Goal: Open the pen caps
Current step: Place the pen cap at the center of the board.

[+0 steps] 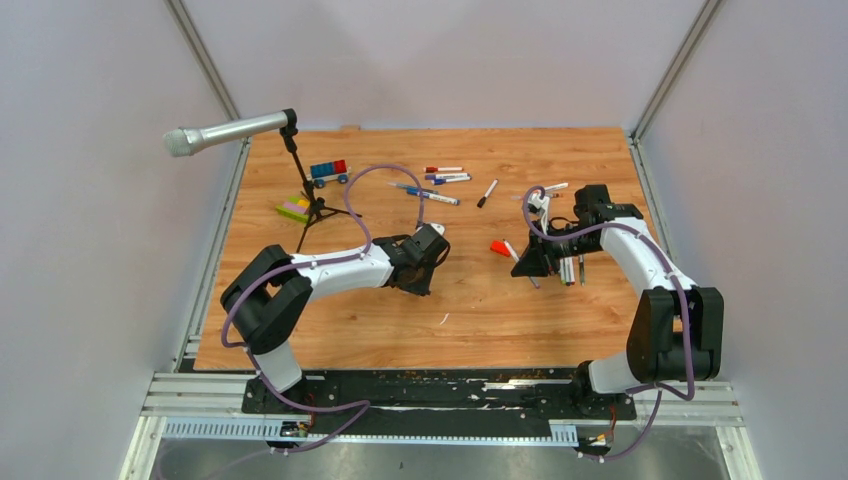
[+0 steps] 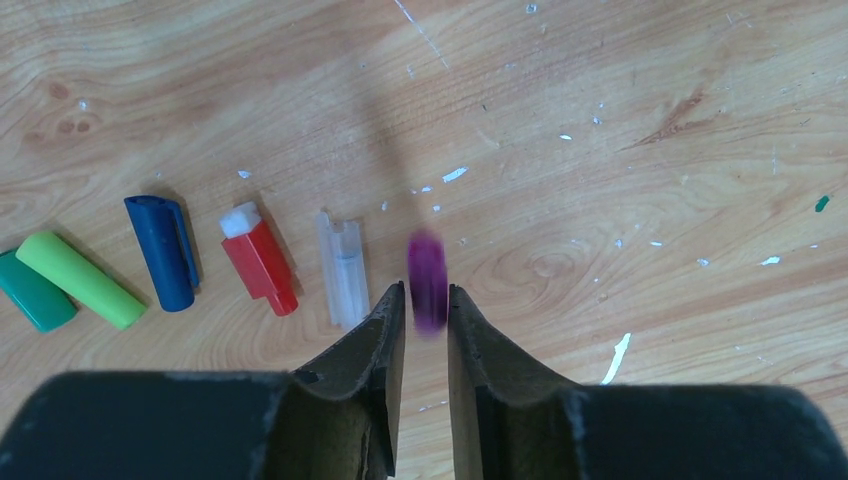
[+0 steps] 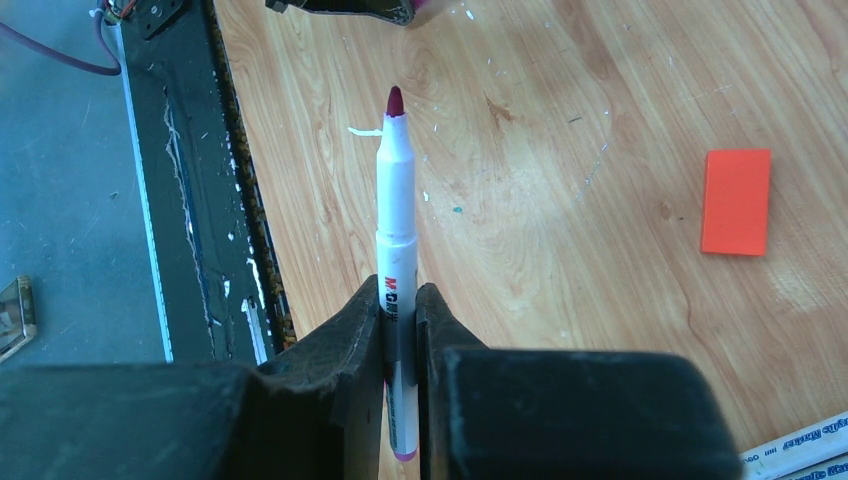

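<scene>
In the left wrist view my left gripper [image 2: 427,295] has its jaws a narrow gap apart, and a blurred purple cap [image 2: 428,275] sits at the fingertips just over the wood. To its left lie a clear cap [image 2: 342,268], a red cap [image 2: 260,262], a blue cap [image 2: 162,250], a lime cap [image 2: 80,280] and a teal cap [image 2: 35,292] in a row. My right gripper [image 3: 400,300] is shut on a white pen [image 3: 397,200] with a bare dark-red tip. In the top view the left gripper [image 1: 428,262] is mid-table and the right gripper [image 1: 535,262] is further right.
Several capped pens [image 1: 440,180] lie at the back of the table. An orange-red block [image 1: 497,246] lies left of my right gripper and shows in the right wrist view [image 3: 736,200]. A grey microphone [image 1: 225,132] on a tripod and toy bricks [image 1: 328,172] stand back left.
</scene>
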You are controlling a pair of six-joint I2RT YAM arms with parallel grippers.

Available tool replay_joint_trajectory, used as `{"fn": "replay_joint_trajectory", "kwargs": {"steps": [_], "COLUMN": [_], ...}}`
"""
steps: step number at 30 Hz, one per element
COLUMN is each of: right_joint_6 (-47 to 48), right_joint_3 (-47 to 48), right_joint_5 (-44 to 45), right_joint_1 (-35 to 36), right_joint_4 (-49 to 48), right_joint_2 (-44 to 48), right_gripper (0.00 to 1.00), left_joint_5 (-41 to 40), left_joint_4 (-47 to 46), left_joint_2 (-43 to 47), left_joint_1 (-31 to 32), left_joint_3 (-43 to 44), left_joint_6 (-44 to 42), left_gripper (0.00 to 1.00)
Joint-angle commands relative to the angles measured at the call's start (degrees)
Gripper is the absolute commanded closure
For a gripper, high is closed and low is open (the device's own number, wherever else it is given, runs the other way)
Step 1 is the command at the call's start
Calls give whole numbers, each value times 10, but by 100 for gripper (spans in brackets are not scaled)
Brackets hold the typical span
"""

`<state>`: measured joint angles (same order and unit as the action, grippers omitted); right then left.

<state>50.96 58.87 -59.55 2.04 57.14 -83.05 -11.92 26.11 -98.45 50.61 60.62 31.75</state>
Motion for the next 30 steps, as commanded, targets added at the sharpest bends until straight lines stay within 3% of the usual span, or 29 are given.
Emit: {"fn": "replay_joint_trajectory", "kwargs": {"steps": [1, 12, 14, 16, 22, 30], "right_joint_6": [18, 17, 17, 11, -39, -150], "right_joint_3": [-2, 0, 1, 0, -15, -44], "right_joint_5": [-9, -8, -8, -6, 29, 127], "right_joint_1": [-5, -15, -32, -46, -98, -194], "right_joint_4": [-5, -5, -5, -9, -63, -170], "right_joint_2": [3, 5, 7, 12, 32, 54], "right_gripper": [100, 100, 100, 100, 99, 99], "left_joint_5": [-11, -12, -8, -7, -20, -49], "left_joint_4": [2, -9, -23, -46, -104, -164], "left_joint_2": [19, 86, 112, 142, 247, 344], "left_joint_1": [3, 3, 3, 3, 2, -5], "left_joint_3": [22, 13, 2, -15, -90, -190], "left_joint_6": [-6, -3, -6, -7, -7, 2], "left_gripper": [72, 68, 63, 54, 41, 8]}}
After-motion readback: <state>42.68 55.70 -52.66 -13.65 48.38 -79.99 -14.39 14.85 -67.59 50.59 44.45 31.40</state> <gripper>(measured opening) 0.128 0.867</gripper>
